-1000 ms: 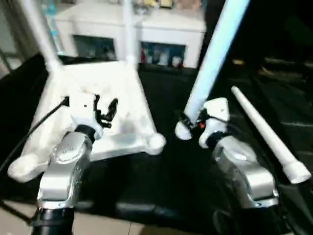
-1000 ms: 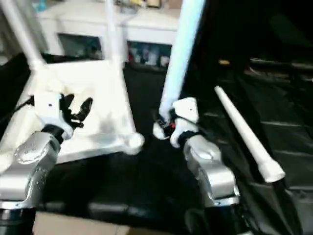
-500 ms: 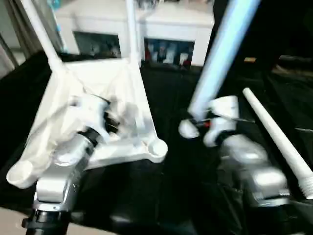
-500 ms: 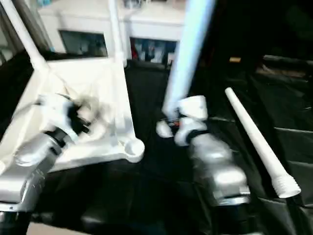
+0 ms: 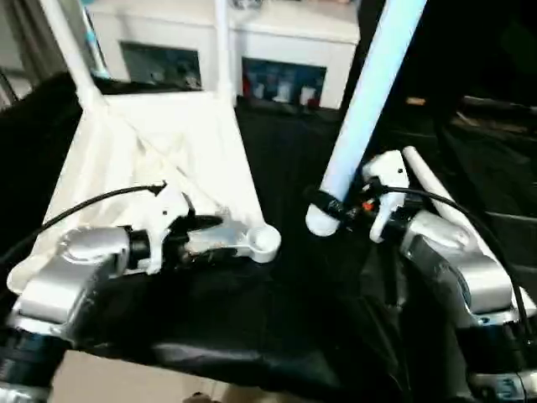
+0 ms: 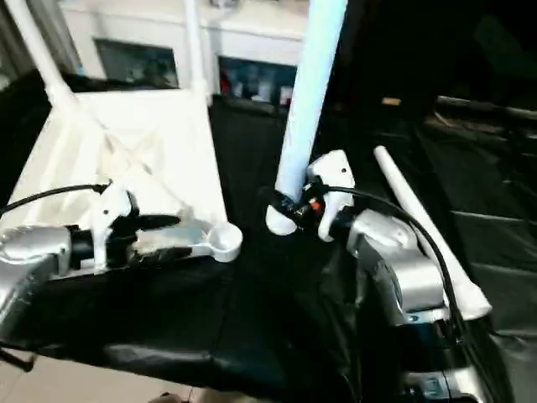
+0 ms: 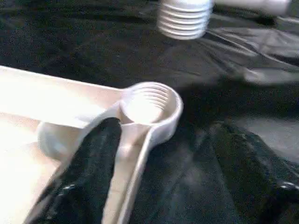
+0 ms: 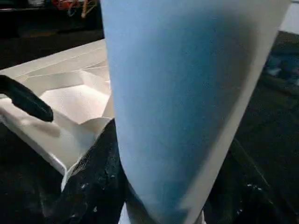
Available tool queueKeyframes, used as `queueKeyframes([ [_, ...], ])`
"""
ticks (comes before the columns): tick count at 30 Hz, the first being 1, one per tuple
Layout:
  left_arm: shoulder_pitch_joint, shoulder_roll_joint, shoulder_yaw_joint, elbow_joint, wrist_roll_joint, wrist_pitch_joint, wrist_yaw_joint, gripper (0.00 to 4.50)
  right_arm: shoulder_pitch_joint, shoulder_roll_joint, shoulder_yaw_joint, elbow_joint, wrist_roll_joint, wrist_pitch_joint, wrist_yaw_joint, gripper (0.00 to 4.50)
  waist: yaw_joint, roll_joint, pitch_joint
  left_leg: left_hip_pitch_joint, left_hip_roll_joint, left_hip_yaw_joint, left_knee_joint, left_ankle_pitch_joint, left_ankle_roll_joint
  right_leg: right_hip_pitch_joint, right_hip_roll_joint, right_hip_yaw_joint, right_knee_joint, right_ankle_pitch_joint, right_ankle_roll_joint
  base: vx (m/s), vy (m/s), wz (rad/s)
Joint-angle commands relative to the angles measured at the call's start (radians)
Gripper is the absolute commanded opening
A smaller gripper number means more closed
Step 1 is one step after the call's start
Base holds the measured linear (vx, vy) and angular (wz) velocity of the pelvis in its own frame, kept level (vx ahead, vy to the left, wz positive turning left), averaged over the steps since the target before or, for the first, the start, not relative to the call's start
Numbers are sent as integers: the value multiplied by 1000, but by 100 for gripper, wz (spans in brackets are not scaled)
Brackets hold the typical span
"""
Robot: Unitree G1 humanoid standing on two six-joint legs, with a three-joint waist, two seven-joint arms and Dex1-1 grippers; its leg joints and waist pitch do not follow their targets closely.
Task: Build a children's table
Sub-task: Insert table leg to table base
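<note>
Upside down, the tabletop (image 5: pixel 159 151) is lying on the black-draped surface (image 5: pixel 285 277), its ribbed underside facing up. Two legs are already standing in its far corner sockets: the far-left leg (image 5: pixel 67 46) and the far-right leg (image 5: pixel 222 50), both running off the upper edge of the head views so their ends are not showing. The left gripper (image 5: pixel 210 231) is reaching level along the near edge, fingers spread apart; one black finger (image 7: pixel 91 172) is lying inside the rim, the other outside over the cloth, and I cannot tell whether either is pressing on the plastic. Just ahead of it the near-right socket (image 7: pixel 149 105) is sitting empty, its inner threads showing. The right gripper (image 5: pixel 336 206) is clamping around the held leg (image 5: pixel 369 92) near its lower end, a black finger showing across the front of it; its threaded tip (image 7: pixel 184 18) is hanging above the cloth beside the socket, apart from it. The spare leg (image 6: pixel 419 231) is lying on the surface, partly covered by the right forearm. A white cabinet (image 5: pixel 277 50) is standing behind, blurred.
</note>
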Motion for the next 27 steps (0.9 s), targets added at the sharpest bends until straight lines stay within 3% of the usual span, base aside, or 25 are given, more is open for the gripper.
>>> queueKeyframes([
  [1,-20,9,-23,4,7,-8,-31,322,-15,-26,-18,-13,11,3,13,186,0,12,-54,16,60,-12,-91,-154,3,32,-70,43,-77,-63,-235,0,0,0],
  [2,-23,10,-28,3,11,-9,-36,311,-15,-31,-22,-14,12,3,15,186,1,21,-56,15,59,-12,-89,-134,6,35,-70,43,-73,-32,-242,0,0,0],
  [3,-55,2,-64,50,79,-83,-32,299,-20,-45,-40,-17,20,8,15,186,2,26,-53,12,59,-10,-89,-108,21,36,-67,41,-76,19,-253,0,0,0],
  [5,-96,-12,-86,119,129,-158,-25,287,-22,-55,-46,-17,28,8,24,186,2,19,-49,7,56,-8,-87,-92,34,43,-67,43,-75,37,-251,0,0,0],
  [6,-111,-12,-98,143,146,-167,-25,285,-16,-61,-44,-21,25,7,26,186,5,22,-50,5,57,-10,-86,-78,37,46,-73,43,-73,45,-254,0,0,0],
  [8,-126,-7,-112,170,152,-161,-43,256,-7,-65,-40,-31,28,9,36,186,2,38,-51,9,59,-10,-86,-83,29,44,-71,40,-74,60,-265,0,0,0],
  [10,-124,5,-114,184,139,-159,-79,246,11,-59,-31,-59,30,15,39,186,0,25,-54,2,57,-9,-86,-69,33,54,-72,41,-70,86,-277,0,0,0],
  [12,-124,26,-122,208,151,-178,-105,236,12,-43,-22,-72,28,22,28,186,-1,12,-62,-3,54,-7,-82,-10,62,60,-74,42,-62,119,-278,0,0,0],
  [13,-119,31,-119,229,157,-192,-108,236,16,-31,-19,-70,36,17,29,186,2,40,-46,-3,55,-10,-85,-11,62,47,-76,41,-65,112,-278,0,0,0],
  [14,-103,41,-118,228,152,-184,-121,236,19,-26,-13,-68,33,18,24,186,-4,23,-72,6,57,-3,-78,-25,61,57,-70,41,-66,119,-284,0,0,0],
  [16,-90,38,-101,237,134,-170,-122,236,20,-28,-8,-72,45,36,33,186,-2,24,-54,2,58,-1,-85,-15,65,46,-69,42,-67,129,-291,0,0,0],
  [17,-90,36,-99,243,137,-176,-115,236,21,-30,-8,-72,46,37,34,186,-1,25,-51,5,60,0,-85,-26,65,43,-68,42,-68,120,-292,0,0,0],
  [18,-88,36,-102,267,164,-209,-90,236,25,-36,-8,-62,39,23,38,186,4,25,-63,8,63,0,-83,-22,63,47,-70,41,-63,120,-299,0,0,0],
  [20,-95,31,-103,300,189,-249,-68,236,22,-41,-9,-46,35,12,43,186,7,35,-54,8,64,0,-86,-47,58,41,-68,40,-68,98,-293,0,0,0],
  [23,-109,16,-94,336,187,-269,-61,236,18,-49,-25,-52,41,11,50,186,10,31,-58,11,65,1,-87,-62,43,44,-70,40,-68,101,-294,0,0,0],
  [27,-124,16,-88,376,183,-299,-80,236,28,-54,-19,-59,35,11,62,186,15,25,-61,9,64,4,-86,-50,47,46,-73,41,-64,116,-294,0,0,0],
])
